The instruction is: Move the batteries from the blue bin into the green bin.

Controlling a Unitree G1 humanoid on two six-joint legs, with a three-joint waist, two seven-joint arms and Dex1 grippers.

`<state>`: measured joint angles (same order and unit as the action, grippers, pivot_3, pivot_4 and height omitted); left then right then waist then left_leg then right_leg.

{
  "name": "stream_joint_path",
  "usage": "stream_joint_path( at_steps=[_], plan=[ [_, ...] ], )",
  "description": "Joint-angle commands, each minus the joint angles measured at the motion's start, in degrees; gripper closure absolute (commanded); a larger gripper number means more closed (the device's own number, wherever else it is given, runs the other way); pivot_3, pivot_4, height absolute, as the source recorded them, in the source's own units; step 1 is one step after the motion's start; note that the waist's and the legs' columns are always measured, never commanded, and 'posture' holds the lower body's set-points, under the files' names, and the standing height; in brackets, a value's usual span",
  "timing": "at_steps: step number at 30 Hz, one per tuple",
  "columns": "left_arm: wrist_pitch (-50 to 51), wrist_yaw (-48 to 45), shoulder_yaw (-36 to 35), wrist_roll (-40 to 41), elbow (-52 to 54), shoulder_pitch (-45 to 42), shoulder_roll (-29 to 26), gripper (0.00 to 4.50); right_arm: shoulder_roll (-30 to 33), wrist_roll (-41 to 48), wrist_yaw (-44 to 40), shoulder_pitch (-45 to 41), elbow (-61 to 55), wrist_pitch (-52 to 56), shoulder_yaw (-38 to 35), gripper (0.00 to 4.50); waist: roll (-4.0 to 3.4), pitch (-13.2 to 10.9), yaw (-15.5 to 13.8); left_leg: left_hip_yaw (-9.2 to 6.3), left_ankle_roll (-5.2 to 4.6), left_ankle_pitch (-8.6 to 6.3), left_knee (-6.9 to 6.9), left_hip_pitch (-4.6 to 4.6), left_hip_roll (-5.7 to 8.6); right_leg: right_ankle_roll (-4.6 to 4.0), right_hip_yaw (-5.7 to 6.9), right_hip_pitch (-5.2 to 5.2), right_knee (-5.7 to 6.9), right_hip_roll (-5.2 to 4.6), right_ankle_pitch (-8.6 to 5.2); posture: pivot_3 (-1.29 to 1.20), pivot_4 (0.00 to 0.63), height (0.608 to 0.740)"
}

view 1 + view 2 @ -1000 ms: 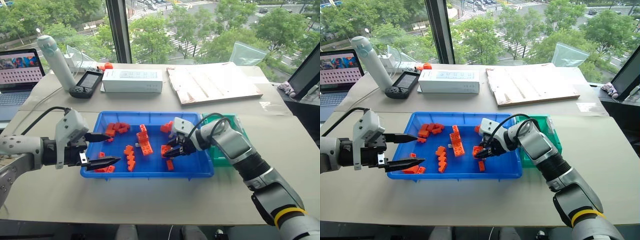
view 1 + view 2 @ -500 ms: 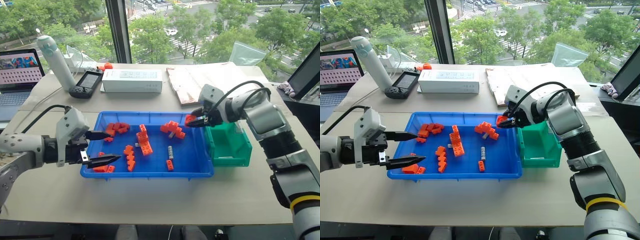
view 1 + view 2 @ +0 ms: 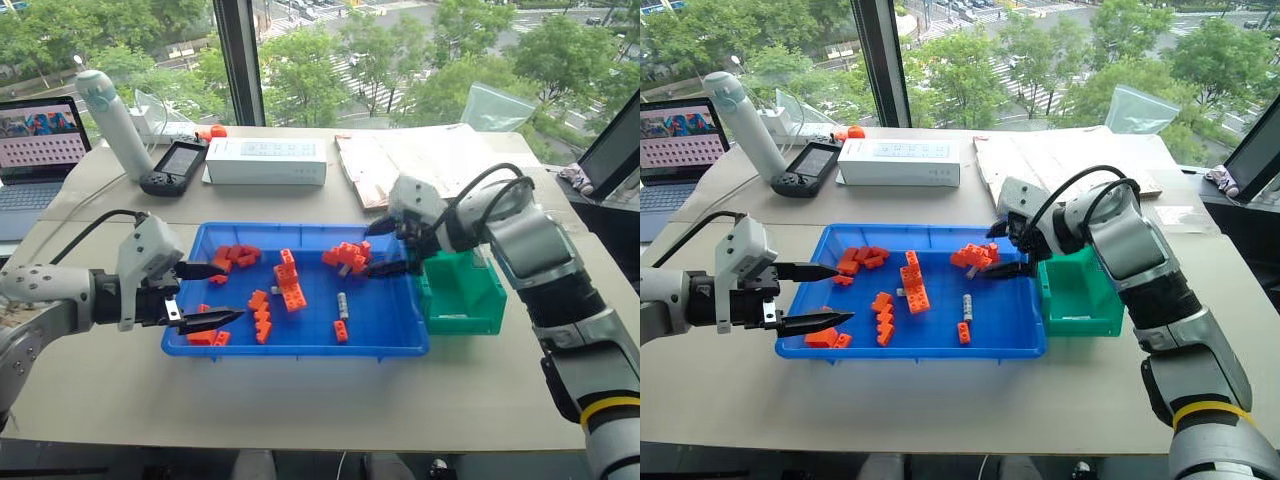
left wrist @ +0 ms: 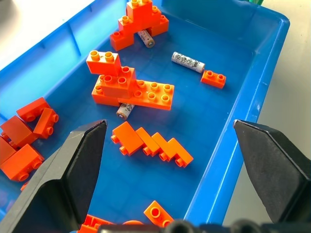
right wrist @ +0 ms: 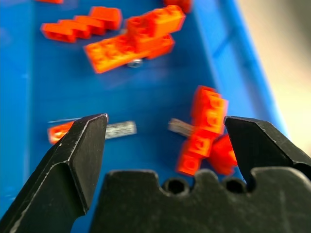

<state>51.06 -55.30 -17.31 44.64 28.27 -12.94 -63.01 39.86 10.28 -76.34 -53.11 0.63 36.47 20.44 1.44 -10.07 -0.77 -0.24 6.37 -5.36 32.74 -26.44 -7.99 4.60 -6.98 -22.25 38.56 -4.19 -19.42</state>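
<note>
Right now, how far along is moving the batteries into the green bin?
Done: cannot tell; the green bin's contents aren't clear. In hand: nothing; the right gripper and left gripper are open and empty. Left: three batteries lie in the blue bin.

The blue bin (image 3: 300, 345) holds orange bricks (image 3: 288, 283) and silvery-grey batteries (image 4: 187, 62) with dark printed markings. The green bin (image 3: 470, 300) is plain green. Both end effectors have black fingers (image 4: 77, 167). The bench (image 3: 300, 400) is beige.
</note>
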Motion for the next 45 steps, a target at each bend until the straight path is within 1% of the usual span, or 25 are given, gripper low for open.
stream_joint_path(
  at_steps=[1, 4, 11, 18, 22, 24, 25, 26, 28, 36, 41, 43, 45],
  plan=[
    [-1.01, -0.49, -1.35, 0.08, 0.50, -0.63, -0.77, 0.00, -0.05, -1.35, -0.80, 1.97, -2.86, -2.36, 2.65, 0.04, 0.00, 0.00, 0.04, 0.00, 0.00, 0.00, 0.01, 0.00, 0.00, 0.00, 0.01, 0.00, 0.01, 0.00, 0.00, 0.00, 0.150, 0.732],
    [-0.82, -0.42, -1.47, 0.24, 0.80, -0.57, -0.78, 0.00, -1.98, -3.46, 0.09, 2.77, 0.35, -6.31, 4.78, 0.04, 0.00, 0.00, 0.07, 0.00, 0.00, 0.00, 0.02, 0.00, 0.00, 0.00, 0.01, 0.00, 0.03, 0.00, 0.00, 0.00, 0.150, 0.732],
    [-0.01, 0.18, -2.70, 0.80, 1.96, 0.43, -0.88, 0.00, -7.59, -7.67, 1.79, 1.81, 11.62, -15.00, 6.79, 0.04, 0.01, 0.01, 0.07, 0.00, 0.00, 0.00, 0.01, 0.00, 0.00, 0.00, 0.01, -0.01, 0.04, 0.00, 0.00, 0.00, 0.150, 0.732],
    [1.06, 1.01, -4.60, 1.76, 3.40, 2.04, -0.88, 0.00, -10.02, -9.95, 1.71, 0.91, 17.79, -18.92, 6.78, 0.04, 0.01, 0.01, 0.06, 0.00, 0.00, 0.00, 0.01, 0.01, 0.00, 0.00, 0.01, 0.01, 0.04, 0.00, 0.00, 0.00, 0.150, 0.732],
    [1.67, 1.65, -5.13, 2.21, 4.02, 2.37, -0.67, 0.00, -10.83, -10.03, 1.16, 0.73, 19.62, -19.11, 6.72, 0.04, 0.01, 0.01, 0.04, 0.00, 0.00, 0.00, 0.01, 0.01, 0.00, 0.00, 0.02, 0.02, 0.04, 0.00, 0.00, 0.00, 0.150, 0.732],
    [1.81, 1.88, -5.24, 2.32, 4.15, 2.42, -0.67, 0.00, -11.33, -10.03, 1.42, 0.72, 20.40, -18.72, 6.46, 0.54, 0.01, 0.01, 0.06, 0.00, 0.00, 0.00, 0.01, 0.02, 0.00, 0.00, 0.02, 0.03, 0.04, 0.00, 0.00, 0.00, 0.150, 0.732],
    [1.85, 1.98, -5.27, 2.39, 4.18, 2.44, -0.67, 0.00, -11.49, -10.07, 1.47, 0.73, 20.62, -18.60, 6.36, 0.67, 0.02, 0.01, 0.07, 0.00, 0.00, 0.00, 0.02, 0.02, 0.00, 0.00, 0.02, 0.03, 0.04, 0.00, 0.00, 0.00, 0.150, 0.732],
    [1.87, 2.11, -5.29, 2.48, 4.20, 2.43, -0.66, 0.00, -11.55, -10.18, 1.41, 0.83, 20.85, -18.45, 6.32, 1.07, 0.02, 0.01, 0.07, 0.00, 0.00, 0.00, 0.01, 0.02, 0.00, 0.00, 0.02, 0.03, 0.05, 0.01, 0.00, 0.00, 0.150, 0.732],
    [1.77, 2.30, -5.22, 2.53, 4.22, 2.49, -0.68, 0.00, -11.57, -10.33, 1.27, 1.01, 21.05, -18.05, 6.22, 1.63, 0.02, 0.01, 0.03, 0.00, 0.00, 0.00, 0.01, 0.02, 0.00, 0.00, 0.02, 0.03, 0.05, 0.00, 0.00, 0.00, 0.150, 0.732],
    [1.25, 2.58, -4.39, 2.63, 3.90, 2.06, -0.63, 0.00, -11.52, -9.25, 1.17, 0.89, 19.56, -16.47, 4.46, 4.39, 0.01, 0.01, 0.04, 0.00, 0.00, 0.00, 0.02, 0.02, 0.00, 0.00, 0.02, 0.04, 0.06, 0.00, 0.00, 0.00, 0.150, 0.732],
    [1.12, 2.45, -4.22, 2.68, 3.63, 1.95, -0.73, 0.00, -9.94, -6.86, -0.67, -0.31, 15.45, -12.67, 2.16, 4.39, 0.01, 0.01, 0.00, 0.00, 0.00, 0.00, 0.02, 0.02, 0.00, 0.00, 0.01, 0.02, 0.06, 0.00, 0.00, 0.00, 0.150, 0.732],
    [0.96, 2.31, -4.10, 2.56, 3.39, 1.91, -0.73, 0.00, -8.19, -5.55, -2.19, -1.35, 13.45, -9.67, 0.62, 4.39, 0.01, 0.01, 0.01, 0.00, 0.00, 0.00, 0.02, 0.01, 0.00, 0.00, 0.02, 0.02, 0.06, 0.00, 0.00, 0.00, 0.150, 0.732],
    [0.83, 2.23, -4.01, 2.48, 3.28, 1.91, -0.71, 0.00, -6.67, -5.20, -3.14, -1.66, 11.93, -8.30, 0.13, 3.86, 0.01, 0.01, 0.00, 0.00, 0.00, 0.00, 0.01, 0.01, 0.00, 0.00, 0.01, 0.02, 0.06, 0.00, 0.00, 0.00, 0.150, 0.732]
  ],
)
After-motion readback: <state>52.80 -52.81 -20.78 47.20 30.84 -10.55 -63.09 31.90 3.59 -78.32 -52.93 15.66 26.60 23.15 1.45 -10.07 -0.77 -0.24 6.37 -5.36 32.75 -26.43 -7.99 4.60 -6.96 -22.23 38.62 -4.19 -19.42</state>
